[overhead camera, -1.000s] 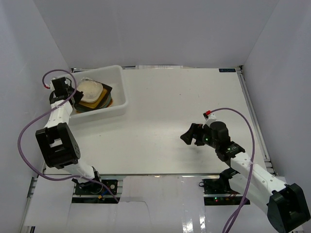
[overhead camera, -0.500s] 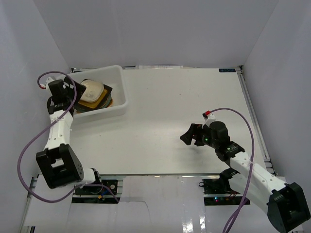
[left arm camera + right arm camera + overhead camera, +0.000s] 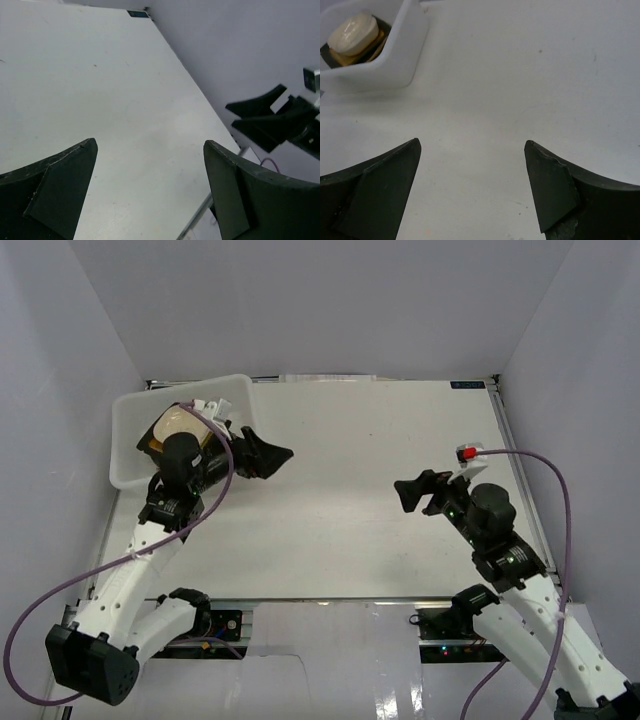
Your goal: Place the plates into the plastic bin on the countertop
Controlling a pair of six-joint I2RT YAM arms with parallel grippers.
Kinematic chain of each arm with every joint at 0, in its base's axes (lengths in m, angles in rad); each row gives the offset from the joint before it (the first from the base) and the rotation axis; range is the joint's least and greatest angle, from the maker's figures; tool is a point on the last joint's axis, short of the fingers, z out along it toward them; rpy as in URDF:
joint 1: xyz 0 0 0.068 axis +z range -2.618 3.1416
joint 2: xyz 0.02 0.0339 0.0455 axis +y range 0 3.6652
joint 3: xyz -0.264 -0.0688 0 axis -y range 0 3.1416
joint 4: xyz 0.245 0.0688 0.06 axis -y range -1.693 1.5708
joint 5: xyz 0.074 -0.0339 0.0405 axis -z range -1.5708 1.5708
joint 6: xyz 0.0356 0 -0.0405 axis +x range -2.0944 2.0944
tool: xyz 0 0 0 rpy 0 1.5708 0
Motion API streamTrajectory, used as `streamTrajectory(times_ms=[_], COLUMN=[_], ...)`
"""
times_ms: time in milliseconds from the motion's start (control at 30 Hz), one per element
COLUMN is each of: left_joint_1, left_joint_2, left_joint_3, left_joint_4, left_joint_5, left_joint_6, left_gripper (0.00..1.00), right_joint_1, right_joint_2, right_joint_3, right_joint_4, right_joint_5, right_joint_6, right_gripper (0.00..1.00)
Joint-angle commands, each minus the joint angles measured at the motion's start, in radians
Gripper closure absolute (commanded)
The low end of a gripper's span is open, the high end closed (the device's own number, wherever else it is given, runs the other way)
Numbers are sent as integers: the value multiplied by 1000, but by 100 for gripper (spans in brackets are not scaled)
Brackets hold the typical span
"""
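Found the plastic bin [image 3: 128,445] at the far-left corner of the white tabletop [image 3: 380,440], sitting at a slight angle to the back edge. Saw the plates [image 3: 180,423] stacked inside it, roughly midway between its left and right walls. Made out, from the right wrist, a cream squarish bowl [image 3: 351,31] topping that stack, with an amber layer and a black square plate [image 3: 381,24] showing beneath; could not tell the lower dishes apart.

Noted the left pincer [image 3: 275,460] spread wide and gripping nothing, hanging over the tabletop just beside the bin's near-right corner, outside the rim. Pointed right, toward the middle of the tabletop and away from the plates. Put the stack behind and to the left of that pincer, with the left wrist [image 3: 180,455] crossing above the bin's near-right part and hiding some of the stack from above. Showed, in the left wrist view, only bare tabletop between the 2 dark fingers [image 3: 50,190].

Noted the right pincer [image 3: 408,495] likewise spread wide and gripping nothing, held above the right half of the tabletop. Pointed left, toward the bin, yet stood well apart from it, with open white surface between. Placed the bin, in the right wrist view, at the upper left, beyond the left finger, with the plates visible over its wall. Found the 2 pincers facing each other across the tabletop's middle, well apart.
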Motion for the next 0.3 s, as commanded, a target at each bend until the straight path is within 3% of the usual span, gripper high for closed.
streamTrajectory(times_ms=[0,133,267], left_joint_1=[-21,-22,-22], left_joint_2=[-96,-188,-238], left_joint_3=[-56,-126,-145], left_joint_4=[25,-7,-67], left_joint_5=[156,165,86], left_joint_6=[52,83,106], left_gripper=[2,2,2], right_joint_1=[4,4,4], right_joint_2=[-117,-196,-202], right_joint_3=[25,-29,-55], right_joint_4=[-35,-26,-48], right_joint_5=[178,261,289], right_joint_6=[-67,-44,2], right_gripper=[10,10,10])
